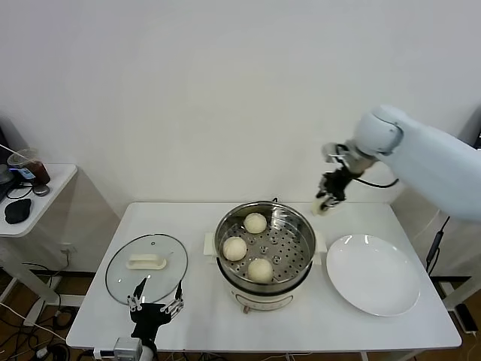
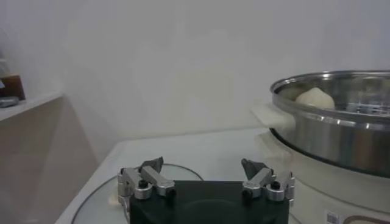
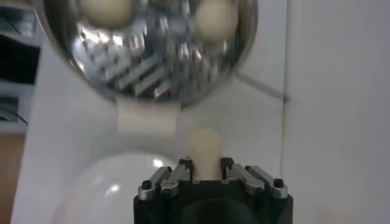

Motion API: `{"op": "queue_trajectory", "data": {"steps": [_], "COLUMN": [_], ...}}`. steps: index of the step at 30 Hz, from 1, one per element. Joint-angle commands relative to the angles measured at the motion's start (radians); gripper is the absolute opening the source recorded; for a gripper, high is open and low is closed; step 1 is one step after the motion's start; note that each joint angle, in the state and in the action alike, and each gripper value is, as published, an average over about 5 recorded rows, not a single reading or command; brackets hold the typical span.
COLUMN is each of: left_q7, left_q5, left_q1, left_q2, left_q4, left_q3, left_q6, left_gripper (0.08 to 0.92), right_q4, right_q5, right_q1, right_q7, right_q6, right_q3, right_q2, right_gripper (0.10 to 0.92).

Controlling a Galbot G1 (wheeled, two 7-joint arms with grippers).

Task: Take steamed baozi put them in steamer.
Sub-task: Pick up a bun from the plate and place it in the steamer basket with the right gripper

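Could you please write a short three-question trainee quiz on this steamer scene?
1. How many steamed baozi already lie in the steamer?
2. True or false: the white plate still has baozi on it.
3. Which pincer holds the fourth baozi: A) the left pincer, by the glass lid; B) the right pincer, raised beyond the steamer's far right rim?

Key:
1. Three.
2. False; it shows only a bare surface.
3. B; the right one is shut on the bun, while the left one hangs open at the table's near edge.
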Motion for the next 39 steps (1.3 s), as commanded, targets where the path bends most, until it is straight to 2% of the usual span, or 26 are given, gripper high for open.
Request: {"op": "queue_trajectory", "data": {"steps": [1, 9, 18, 27, 30, 39], "left_q7": [-0.001, 0.000, -0.001, 0.000, 0.001, 0.003], "left_q5": [0.003, -0.003, -0.008, -0.009, -0.010, -0.014], "left_q1": [-0.001, -0.013, -0.018, -0.020, -0.024, -0.019], "left_q2": [0.000, -0.004, -0.005, -0.005, -0.006, -0.010], "left_q4": [0.003, 0.011, 0.017, 0.017, 0.015, 0.000], "left_q3": [-0.001, -0.005, -0.004, -0.007, -0.010, -0.011], "left_q6": [0.000, 0.000, 0.000, 0.000, 0.000, -0.001], "left_gripper": [0.823, 0.823, 0.823, 0.823, 0.823, 0.823], "right_q4": [0.062, 0.011, 0.000, -0.002, 0.006, 0.044], "right_q5": [0.116, 0.003, -0.041, -0.070, -0.067, -0.042], "right_q1": [0.084, -0.022, -0.090, -0.107, -0.105, -0.081], "right_q7": [0.016, 0.070, 0.108, 0.110, 0.115, 0.103], "right_q6": [-0.113, -0.106, -0.121, -0.123, -0.122, -0.106], "right_q3": [-0.165, -0.175, -0.175, -0.166, -0.159, -0.092], "right_q2": [0.125, 0.189, 0.204, 0.183, 0.166, 0.085], "right_gripper": [0.323, 0.323, 0.330, 0.391, 0.444, 0.695]}}
